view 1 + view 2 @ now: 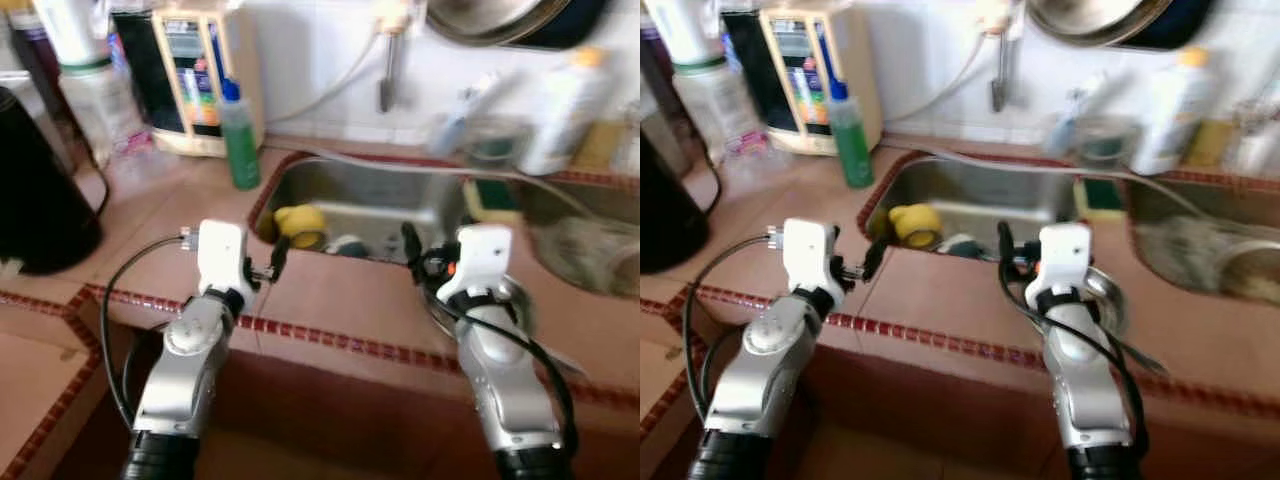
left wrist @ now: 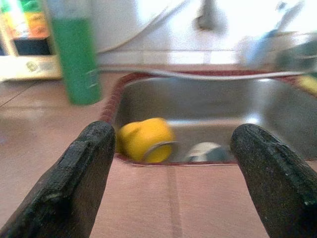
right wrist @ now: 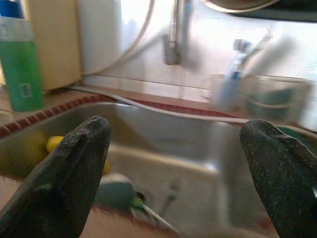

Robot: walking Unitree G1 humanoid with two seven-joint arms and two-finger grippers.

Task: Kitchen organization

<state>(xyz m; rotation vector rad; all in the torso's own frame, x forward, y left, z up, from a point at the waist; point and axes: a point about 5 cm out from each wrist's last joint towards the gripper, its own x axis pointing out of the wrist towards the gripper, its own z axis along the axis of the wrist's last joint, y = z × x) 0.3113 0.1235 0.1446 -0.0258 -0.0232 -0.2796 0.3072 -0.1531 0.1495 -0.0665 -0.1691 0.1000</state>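
- Nearest, my left gripper (image 1: 277,262) hung over the tiled counter (image 1: 330,300) at the sink's near edge, fingers (image 2: 74,183) spread wide.
- Beside it, my right gripper (image 1: 412,250) hovered at the same edge, fingers (image 3: 69,173) also spread, pinching nothing.
- Beyond them, a yellow cup (image 1: 300,226) lay on its side in the steel sink (image 1: 370,190).
- Farther back, a green bottle (image 1: 239,138) stood on the counter by the sink's left corner.

no text readable; the appliance (image 1: 195,75) panel and bottle labels are blurred
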